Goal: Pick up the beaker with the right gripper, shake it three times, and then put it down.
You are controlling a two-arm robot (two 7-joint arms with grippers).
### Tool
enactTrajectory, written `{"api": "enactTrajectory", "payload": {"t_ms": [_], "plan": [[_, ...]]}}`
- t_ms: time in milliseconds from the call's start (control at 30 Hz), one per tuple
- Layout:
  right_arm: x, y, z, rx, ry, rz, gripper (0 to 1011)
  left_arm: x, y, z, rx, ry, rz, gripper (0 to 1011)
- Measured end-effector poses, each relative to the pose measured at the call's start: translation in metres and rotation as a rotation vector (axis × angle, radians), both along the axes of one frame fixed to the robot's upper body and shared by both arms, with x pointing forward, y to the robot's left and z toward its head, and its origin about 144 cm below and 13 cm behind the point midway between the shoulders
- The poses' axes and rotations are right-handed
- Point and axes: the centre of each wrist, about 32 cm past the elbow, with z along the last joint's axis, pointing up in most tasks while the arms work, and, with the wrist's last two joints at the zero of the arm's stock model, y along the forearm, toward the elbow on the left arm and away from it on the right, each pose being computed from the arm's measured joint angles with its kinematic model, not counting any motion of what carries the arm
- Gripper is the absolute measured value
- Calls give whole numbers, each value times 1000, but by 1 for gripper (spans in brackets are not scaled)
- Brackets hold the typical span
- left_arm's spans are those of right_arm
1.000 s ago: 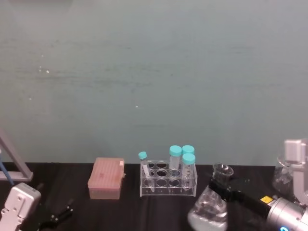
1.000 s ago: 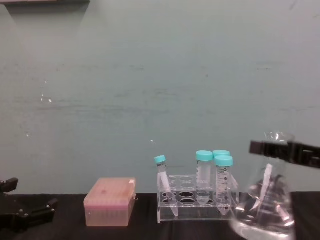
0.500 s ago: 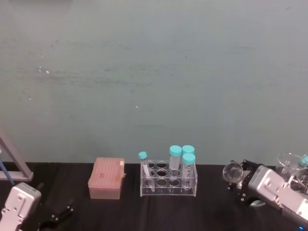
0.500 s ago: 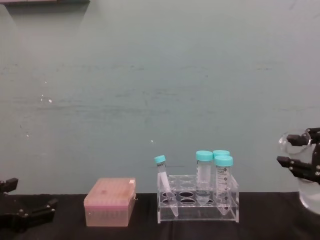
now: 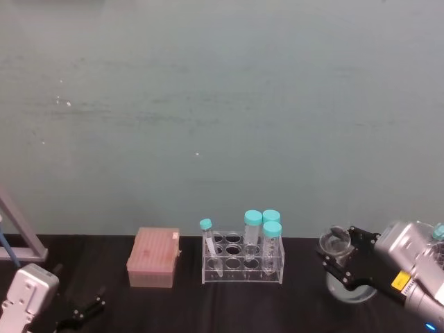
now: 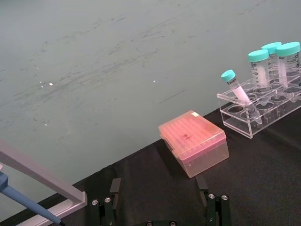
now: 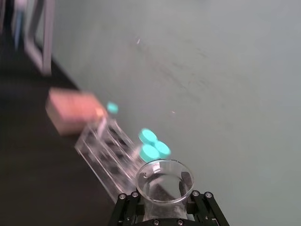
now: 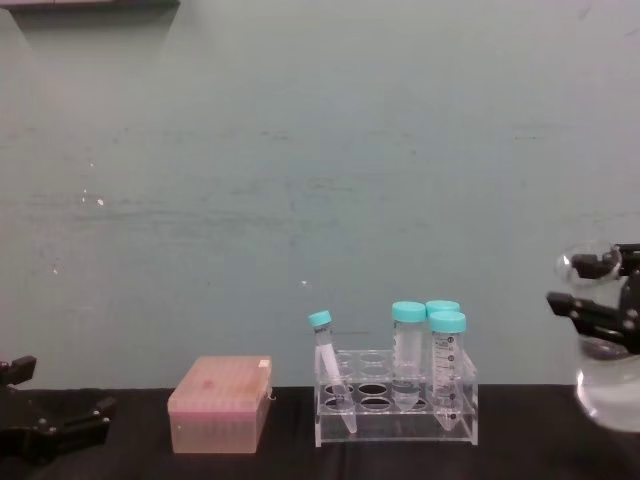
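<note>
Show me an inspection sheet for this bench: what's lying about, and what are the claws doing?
Surface: black table, no spills seen.
Job's things: beaker, liquid inside; resting or lifted, cannot tell.
Clutter: pink box; clear rack with four teal-capped tubes, one leaning.
Grippers: right gripper shut on the beaker's neck, table's right; left gripper open, parked low left.
Cables: nothing seen.
Surroundings: plain teal wall; metal frame far left.
</note>
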Motion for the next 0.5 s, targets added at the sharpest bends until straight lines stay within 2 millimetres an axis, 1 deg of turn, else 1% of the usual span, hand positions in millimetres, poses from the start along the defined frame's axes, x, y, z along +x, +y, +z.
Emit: {"api": "enactTrajectory", "payload": {"t_ms": [33,67,100,133,233,333,500], "plan": [[0,1,-1,49,25,0,451,0,0,0,0,0,0,1000],[-1,4,-4,171,89,-3,451,0,0,0,0,0,0,1000],[-2,5,-4,232,120,-5,451,0,0,0,0,0,0,1000],[-3,9,-7,346,179,-4,451,0,0,0,0,0,0,1000],[-4,15,-10,499,261,-6,451,0,0,0,0,0,0,1000],[-4,19,-11,565,300,-6,451,0,0,0,0,0,0,1000],[-4,21,-11,579,317,-2,451,0,0,0,0,0,0,1000]]}}
